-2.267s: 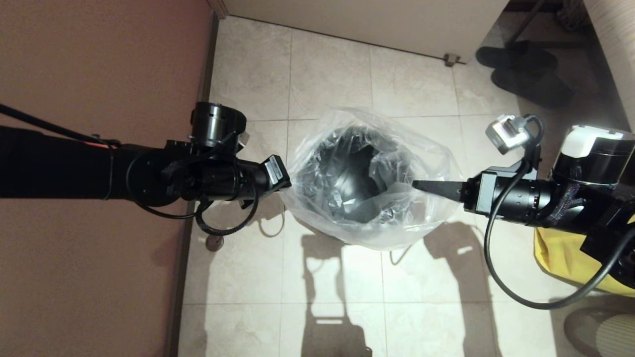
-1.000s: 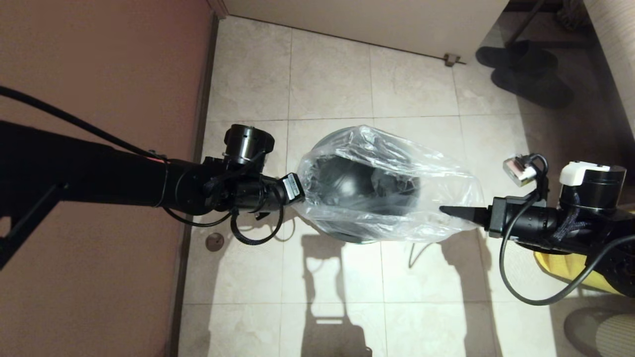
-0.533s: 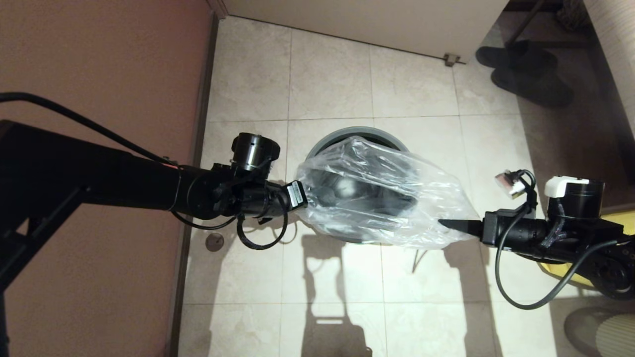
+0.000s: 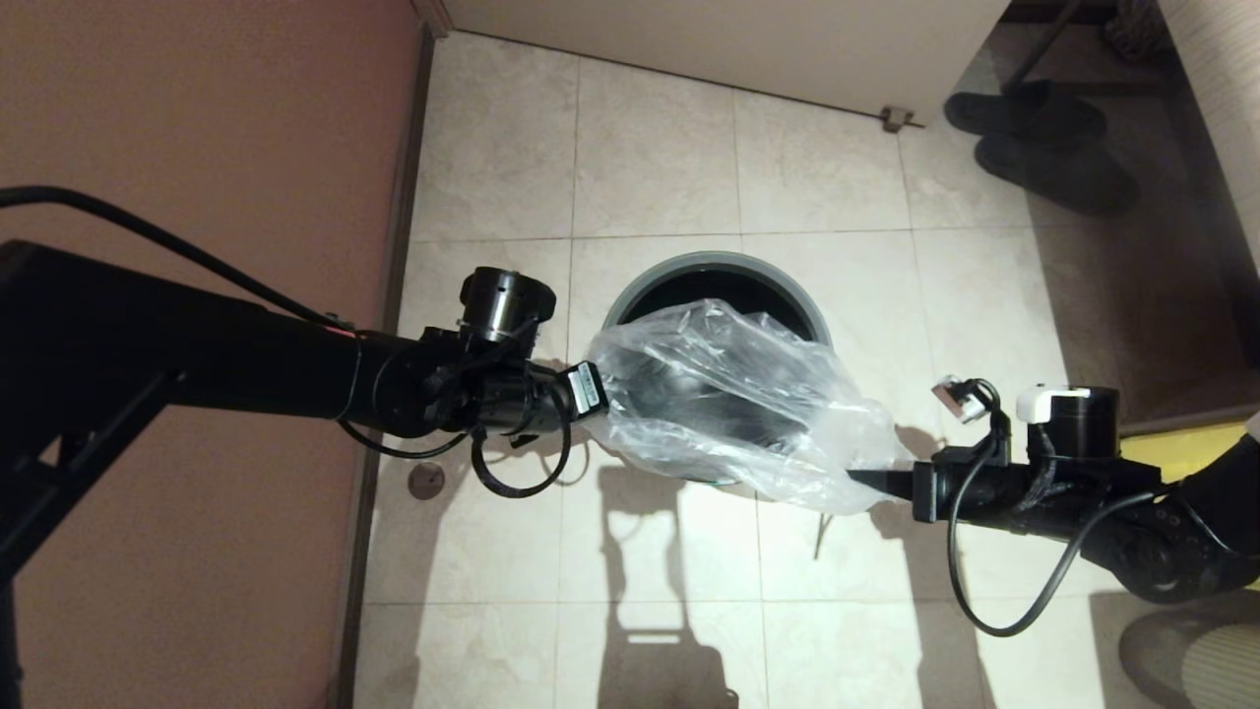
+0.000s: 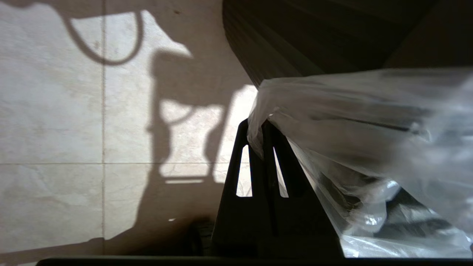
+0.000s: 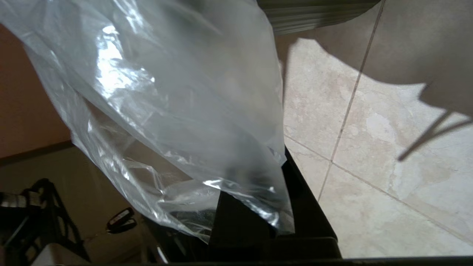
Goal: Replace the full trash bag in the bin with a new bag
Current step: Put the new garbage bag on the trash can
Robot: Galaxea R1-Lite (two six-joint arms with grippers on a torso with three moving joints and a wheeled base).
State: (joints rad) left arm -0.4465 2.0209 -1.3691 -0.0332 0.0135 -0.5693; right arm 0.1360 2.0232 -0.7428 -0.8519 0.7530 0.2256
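Pinching new bag (image 4: 733, 404): left fingers (image 5: 258, 147), right fingers (image 6: 295, 192) closed.

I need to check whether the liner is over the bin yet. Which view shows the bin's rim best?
The head view: the bin shows its far rim arc bare, the new bag draped over the near side. The left wrist view shows only its ribbed dark wall; the right wrist view, a sliver.

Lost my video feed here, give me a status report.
Left gripper and right gripper both shut on the new bag. Bag stretched between them, over the bin's near side, not inside. Nothing in the way.
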